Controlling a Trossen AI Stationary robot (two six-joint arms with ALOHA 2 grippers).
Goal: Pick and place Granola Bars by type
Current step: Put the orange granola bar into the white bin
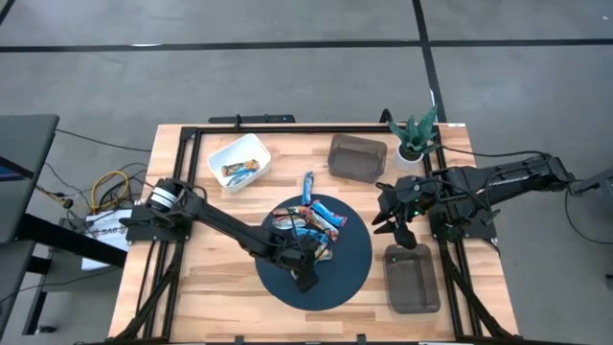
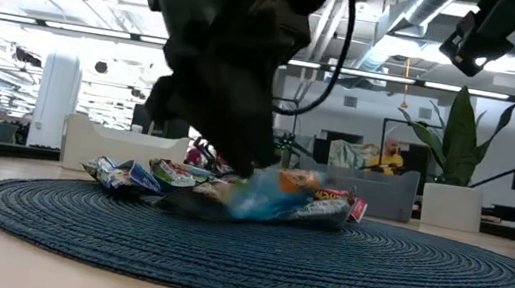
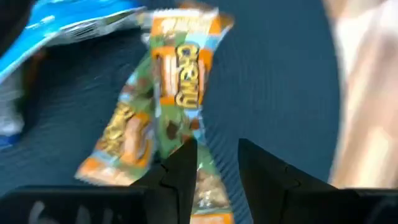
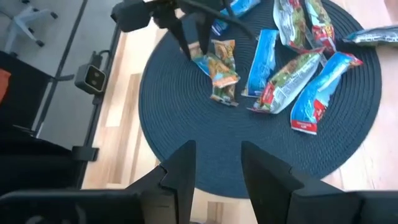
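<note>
Down on the round blue mat (image 1: pixel 350 273), the left gripper (image 4: pixel 194 45) works at the pile of Granola Bars (image 1: pixel 311 225).
Its spread fingers straddle an orange bar (image 3: pixel 180 81) at the pile's edge. Off the mat, the right gripper (image 1: pixel 397 225) hangs with fingers apart beside a dark bin (image 1: pixel 413 280); a white bin (image 1: pixel 239 160) beyond the mat holds bars.

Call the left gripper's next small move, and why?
Probably ease down and shut on the orange bar. The left gripper is open over the mat, that bar's end lies by its fingers, and the white bin already holds bars.
</note>
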